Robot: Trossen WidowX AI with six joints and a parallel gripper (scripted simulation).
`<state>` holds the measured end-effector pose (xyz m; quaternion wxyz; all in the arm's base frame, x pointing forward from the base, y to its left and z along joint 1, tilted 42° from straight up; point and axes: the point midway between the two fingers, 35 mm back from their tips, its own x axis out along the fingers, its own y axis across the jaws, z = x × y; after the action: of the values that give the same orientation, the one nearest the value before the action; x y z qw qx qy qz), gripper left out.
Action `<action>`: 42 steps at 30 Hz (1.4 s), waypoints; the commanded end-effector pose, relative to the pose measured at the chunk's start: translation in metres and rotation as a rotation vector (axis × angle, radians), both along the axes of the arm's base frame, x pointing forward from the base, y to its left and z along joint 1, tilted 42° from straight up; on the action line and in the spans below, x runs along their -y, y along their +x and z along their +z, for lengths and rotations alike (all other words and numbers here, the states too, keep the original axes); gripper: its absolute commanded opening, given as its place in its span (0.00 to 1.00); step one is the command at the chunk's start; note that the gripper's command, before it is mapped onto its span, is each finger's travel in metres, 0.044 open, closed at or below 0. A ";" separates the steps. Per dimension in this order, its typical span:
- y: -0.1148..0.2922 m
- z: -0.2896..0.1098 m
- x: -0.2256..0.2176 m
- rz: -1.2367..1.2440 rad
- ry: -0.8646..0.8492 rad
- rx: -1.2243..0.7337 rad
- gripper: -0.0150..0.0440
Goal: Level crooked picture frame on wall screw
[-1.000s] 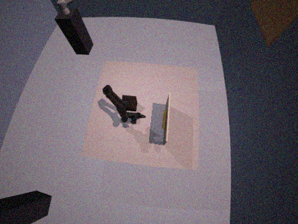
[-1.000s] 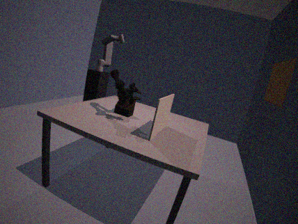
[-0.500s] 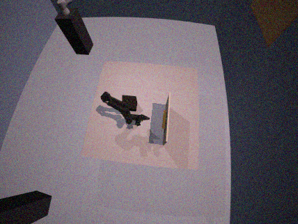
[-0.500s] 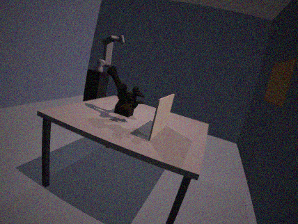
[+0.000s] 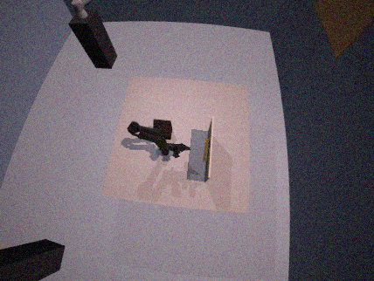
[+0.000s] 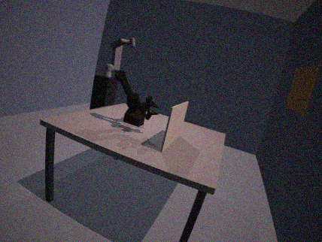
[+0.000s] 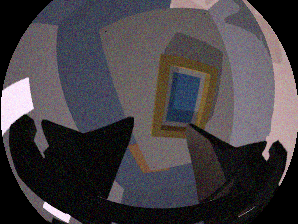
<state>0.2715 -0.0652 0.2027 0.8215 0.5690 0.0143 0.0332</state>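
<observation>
The picture frame (image 7: pixel 161 94), yellow-rimmed with a blue picture, hangs on the grey face of the small upright wall panel (image 5: pixel 197 154) (image 6: pixel 177 122) (image 7: pixel 133 63). In the wrist view it looks somewhat askew. From overhead it shows only as a thin yellow edge (image 5: pixel 207 147). The screw and the notched strip are hidden behind it. My gripper (image 5: pixel 183 148) (image 6: pixel 152 107) (image 7: pixel 160 124) is open and holds nothing. It faces the frame from a short way off, its two dark fingers either side of the frame's lower part in the wrist view, not touching it.
The panel stands on a pale tabletop. The arm's base (image 5: pixel 162 127) sits left of the panel. Dark blocks stand on the floor beyond the table's far-left (image 5: pixel 93 41) and near-left (image 5: pixel 28 259) corners. An orange panel (image 6: pixel 301 90) hangs on the room wall.
</observation>
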 end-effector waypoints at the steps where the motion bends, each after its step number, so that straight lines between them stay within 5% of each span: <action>1: 0.000 -0.002 0.001 -0.005 0.005 -0.005 0.69; 15: 0.079 -0.001 -0.004 -0.005 0.007 -0.001 0.69; 42: 0.090 0.000 -0.005 -0.005 0.007 0.000 0.69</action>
<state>0.3557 -0.0594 0.2016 0.8202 0.5709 0.0149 0.0327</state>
